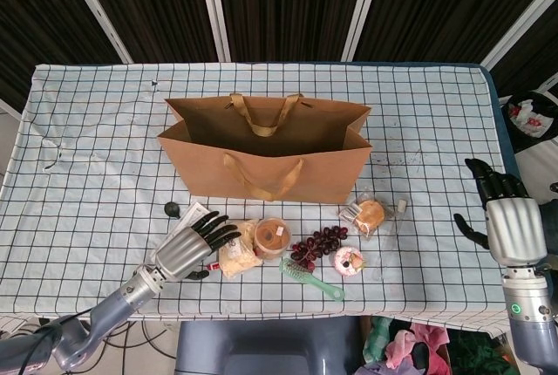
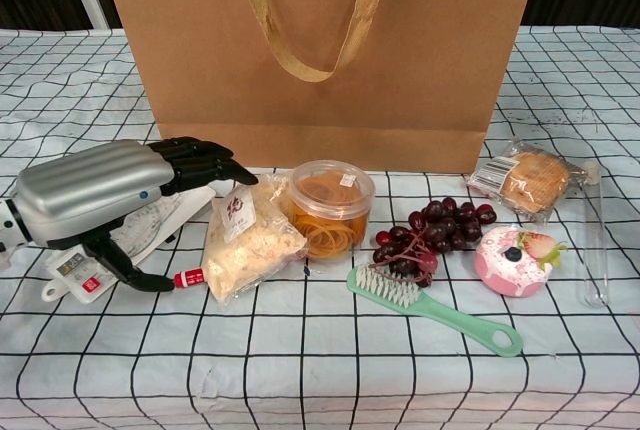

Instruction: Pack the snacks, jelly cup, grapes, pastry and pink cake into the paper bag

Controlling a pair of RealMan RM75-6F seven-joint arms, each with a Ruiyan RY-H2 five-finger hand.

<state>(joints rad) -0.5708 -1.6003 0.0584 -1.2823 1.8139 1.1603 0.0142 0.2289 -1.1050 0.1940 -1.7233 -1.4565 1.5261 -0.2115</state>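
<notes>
The brown paper bag stands open at mid-table. In front of it lie the snack bag, jelly cup, grapes, wrapped pastry and pink cake. My left hand hovers palm down just left of the snack bag, fingers apart, holding nothing; its fingertips reach the bag's upper left corner. My right hand is open at the table's right edge, far from the items.
A ruler packet lies mostly under my left hand, with a red-capped tube beside it. A green brush lies before the grapes. A clear tube sits right of the cake. A small black ball lies near the bag's left corner.
</notes>
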